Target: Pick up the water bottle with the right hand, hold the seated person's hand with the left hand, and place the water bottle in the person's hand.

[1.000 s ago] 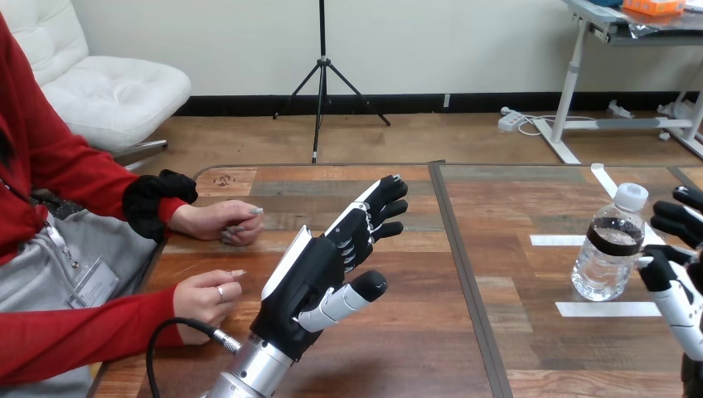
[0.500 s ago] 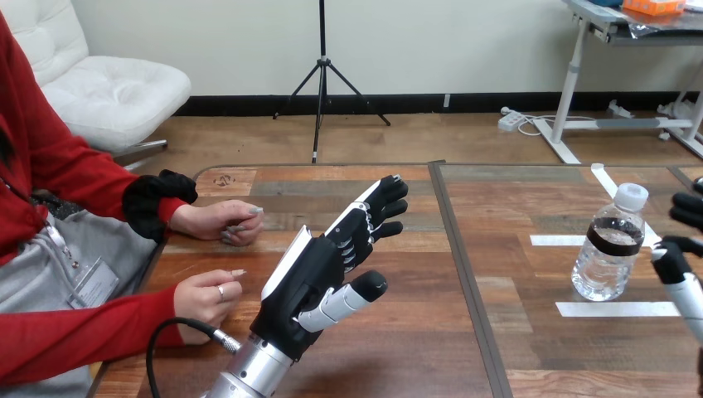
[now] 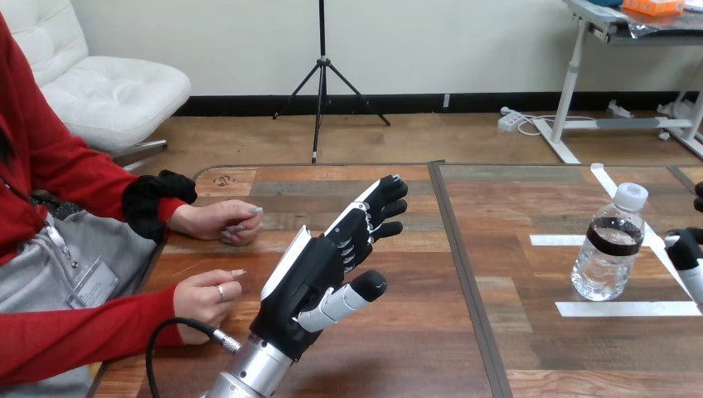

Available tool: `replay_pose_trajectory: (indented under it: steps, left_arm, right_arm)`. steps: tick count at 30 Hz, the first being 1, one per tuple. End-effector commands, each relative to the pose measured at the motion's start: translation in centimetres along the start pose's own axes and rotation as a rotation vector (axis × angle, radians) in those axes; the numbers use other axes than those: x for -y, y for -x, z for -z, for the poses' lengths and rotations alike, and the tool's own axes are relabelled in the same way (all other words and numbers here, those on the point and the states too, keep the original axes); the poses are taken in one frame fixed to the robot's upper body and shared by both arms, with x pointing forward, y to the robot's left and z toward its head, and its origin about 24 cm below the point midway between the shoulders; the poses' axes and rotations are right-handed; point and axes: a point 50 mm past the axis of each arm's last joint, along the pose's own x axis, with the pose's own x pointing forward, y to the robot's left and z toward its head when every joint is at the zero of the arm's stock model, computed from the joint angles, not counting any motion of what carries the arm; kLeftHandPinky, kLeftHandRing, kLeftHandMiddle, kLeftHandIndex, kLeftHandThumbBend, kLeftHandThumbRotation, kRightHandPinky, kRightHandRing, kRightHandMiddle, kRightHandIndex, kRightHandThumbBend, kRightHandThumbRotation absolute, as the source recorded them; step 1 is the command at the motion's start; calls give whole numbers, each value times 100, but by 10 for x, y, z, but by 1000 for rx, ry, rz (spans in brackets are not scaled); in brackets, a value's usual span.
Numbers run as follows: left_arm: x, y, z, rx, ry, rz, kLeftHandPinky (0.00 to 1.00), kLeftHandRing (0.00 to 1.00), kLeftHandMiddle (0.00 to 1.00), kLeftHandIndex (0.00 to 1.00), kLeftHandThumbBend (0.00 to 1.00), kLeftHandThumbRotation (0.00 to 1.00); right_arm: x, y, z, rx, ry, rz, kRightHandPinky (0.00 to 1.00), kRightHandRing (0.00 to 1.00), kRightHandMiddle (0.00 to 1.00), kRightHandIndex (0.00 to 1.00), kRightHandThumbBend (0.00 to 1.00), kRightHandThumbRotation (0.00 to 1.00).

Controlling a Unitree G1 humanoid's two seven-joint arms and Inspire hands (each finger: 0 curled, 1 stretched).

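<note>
Holding my left hand (image 3: 319, 269) open above the middle of the table (image 3: 497, 348), fingers straight and thumb spread, I touched nothing with it. My right hand (image 3: 686, 249) showed at the table's right edge, just beside the water bottle (image 3: 609, 245) but apart from it; open or closed, I could not tell. The bottle stood upright near that edge. The person's farther hand (image 3: 222, 222) and the person's nearer hand (image 3: 206, 295) rested at the left edge, apart from mine.
</note>
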Motion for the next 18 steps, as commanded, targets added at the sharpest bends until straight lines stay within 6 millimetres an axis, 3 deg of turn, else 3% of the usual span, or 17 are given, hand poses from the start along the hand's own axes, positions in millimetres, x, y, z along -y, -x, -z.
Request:
replay_pose_trajectory:
  steps: [1,18]
  left_arm:
    - [-9,-12,-8,50,-21,-15,87,93,94,94,100,79]
    - [-13,-10,-9,53,-26,-22,87,93,94,94,100,79]
  right_arm:
    - [-5,-22,-7,43,-14,0,67,82,82,87,100,68]
    - [-7,-39,3,-30,8,-14,71,86,86,92,100,67]
